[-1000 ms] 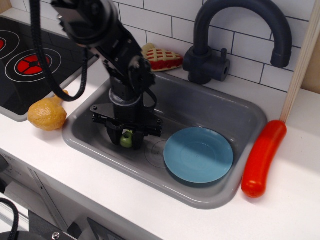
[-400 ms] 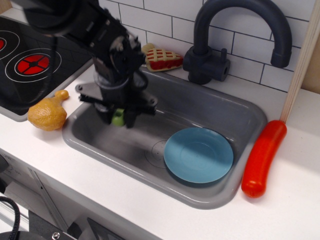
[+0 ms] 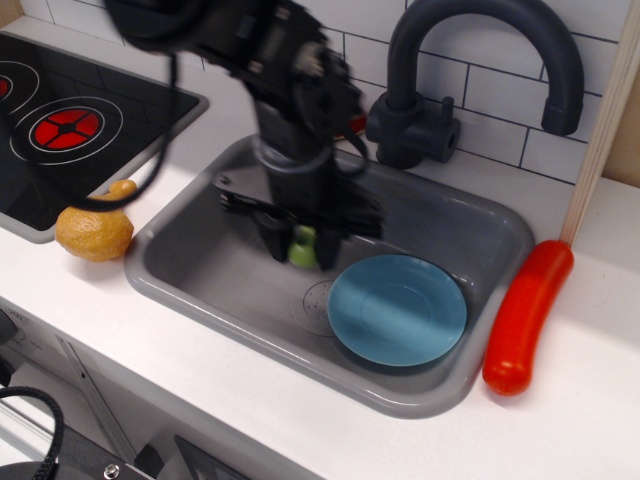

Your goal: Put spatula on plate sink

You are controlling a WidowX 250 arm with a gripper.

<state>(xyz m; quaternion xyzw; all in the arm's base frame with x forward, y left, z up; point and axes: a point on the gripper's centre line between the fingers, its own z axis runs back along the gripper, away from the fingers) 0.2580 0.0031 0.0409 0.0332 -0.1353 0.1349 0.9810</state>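
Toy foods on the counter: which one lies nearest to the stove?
The yellow chicken leg, touching the stovetop's edge; the red sausage lies right of the sink.

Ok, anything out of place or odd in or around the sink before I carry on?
Nothing stands out. The plate lies flat and empty in the sink. The gripper holds the spatula by its green handle just left of the plate; its blade is hidden. Nothing looks spilled or damaged.
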